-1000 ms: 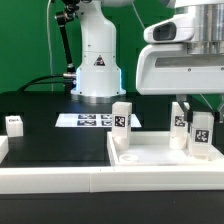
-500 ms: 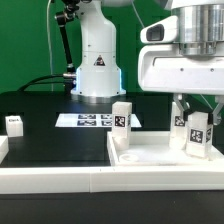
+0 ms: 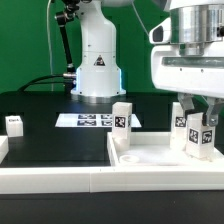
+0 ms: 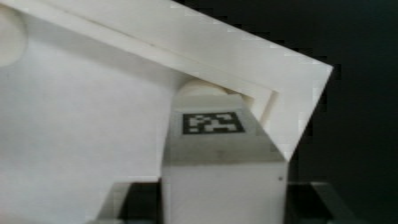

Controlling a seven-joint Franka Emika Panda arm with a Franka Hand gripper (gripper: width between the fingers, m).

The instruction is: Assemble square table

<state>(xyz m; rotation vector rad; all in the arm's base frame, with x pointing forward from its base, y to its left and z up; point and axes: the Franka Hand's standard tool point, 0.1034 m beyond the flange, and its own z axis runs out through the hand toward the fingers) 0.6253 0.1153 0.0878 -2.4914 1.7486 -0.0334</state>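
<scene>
Between the jaws, a blocky white leg

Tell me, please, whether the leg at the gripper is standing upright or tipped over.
Upright: the leg shows vertical sides in the exterior view, clamped in the gripper.

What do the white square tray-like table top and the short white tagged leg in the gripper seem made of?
White square tray-like table top: probably moulded plastic, smooth, matt; even white surface, rounded raised rim. Held short white tagged leg: seemingly the same plastic, plain white faces; its black-and-white tag looks printed, perhaps a sticker.
</scene>
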